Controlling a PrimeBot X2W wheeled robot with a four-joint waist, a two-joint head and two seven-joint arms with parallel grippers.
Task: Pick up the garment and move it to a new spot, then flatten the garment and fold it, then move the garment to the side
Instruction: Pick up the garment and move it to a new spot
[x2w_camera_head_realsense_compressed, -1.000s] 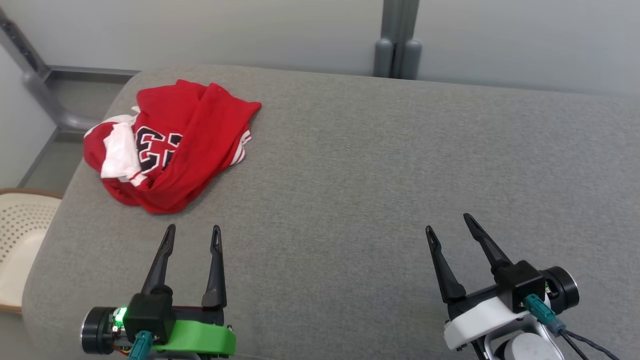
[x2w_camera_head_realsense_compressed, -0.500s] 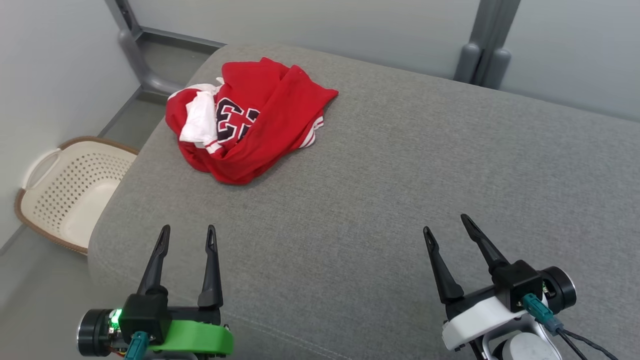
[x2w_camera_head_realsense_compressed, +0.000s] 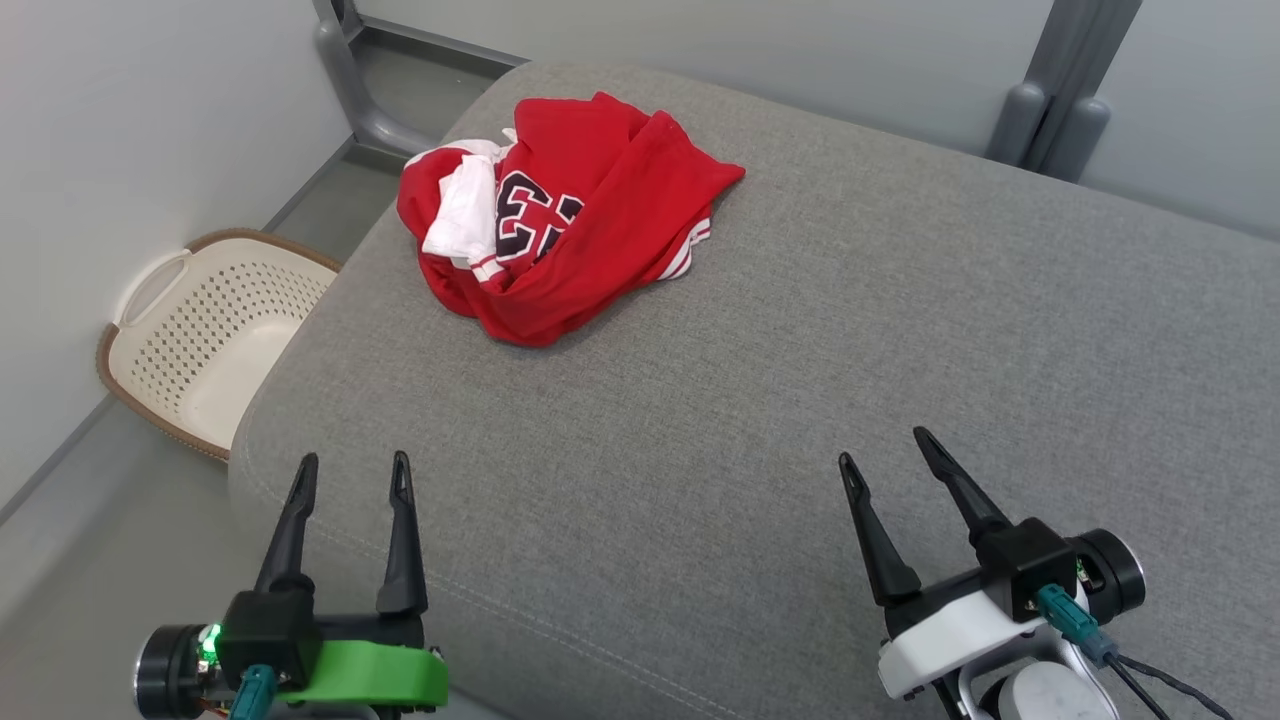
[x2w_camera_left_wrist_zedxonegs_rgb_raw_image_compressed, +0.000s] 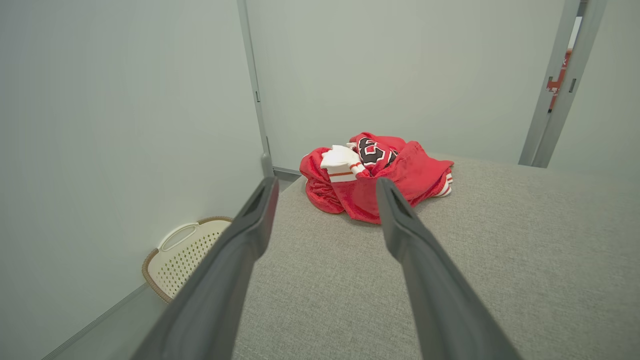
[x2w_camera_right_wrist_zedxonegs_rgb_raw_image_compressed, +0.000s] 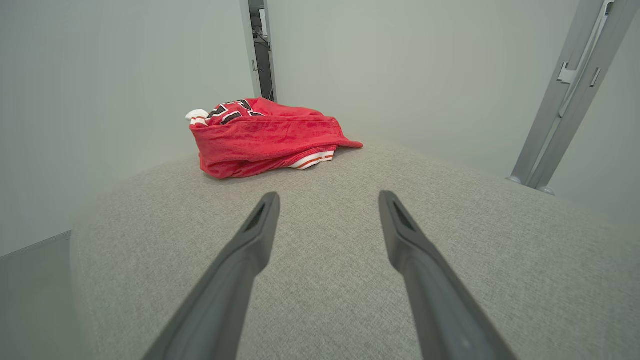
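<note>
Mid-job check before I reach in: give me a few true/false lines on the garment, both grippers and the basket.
1. The red garment lies crumpled on the grey cushion. True.
2. The left gripper is shut on the red garment. False: it is open and well short of it.
3. The right gripper is open and holds nothing. True.
4. The basket sits on the grey cushion beside the red garment. False: it stands on the floor, off the cushion's left edge.
</note>
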